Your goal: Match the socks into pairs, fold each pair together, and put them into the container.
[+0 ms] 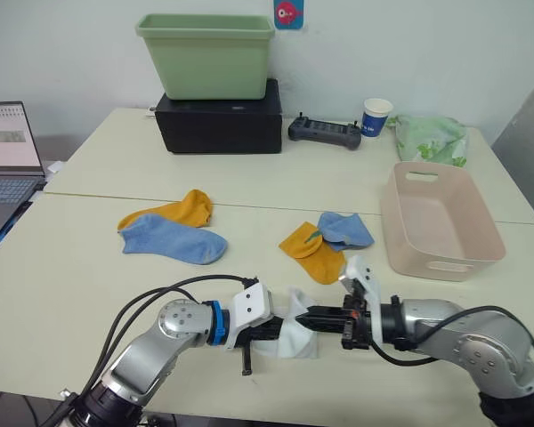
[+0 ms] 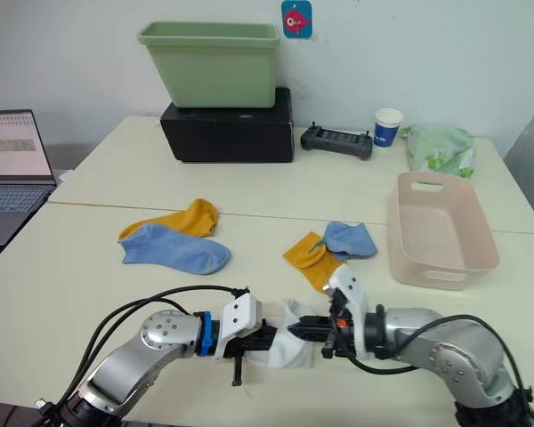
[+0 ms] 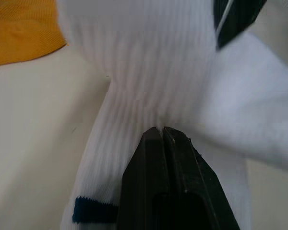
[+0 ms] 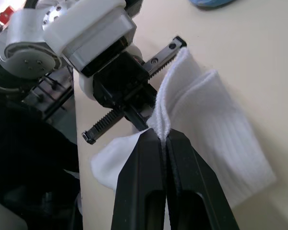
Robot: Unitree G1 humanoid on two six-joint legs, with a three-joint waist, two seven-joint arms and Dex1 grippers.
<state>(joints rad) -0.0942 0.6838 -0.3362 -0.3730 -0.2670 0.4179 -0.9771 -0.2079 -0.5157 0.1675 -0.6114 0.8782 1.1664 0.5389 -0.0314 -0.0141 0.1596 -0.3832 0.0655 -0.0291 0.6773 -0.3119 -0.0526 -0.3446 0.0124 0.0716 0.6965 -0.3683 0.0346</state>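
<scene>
At the near table [image 1: 89,267] edge your left tool [image 1: 282,331] and right tool [image 1: 304,317] both clamp the white socks [image 1: 295,336]. Farther back, yellow-and-blue socks [image 1: 327,242] lie paired beside the pink container [image 1: 438,258]; another pair [image 1: 171,229] lies left.
</scene>
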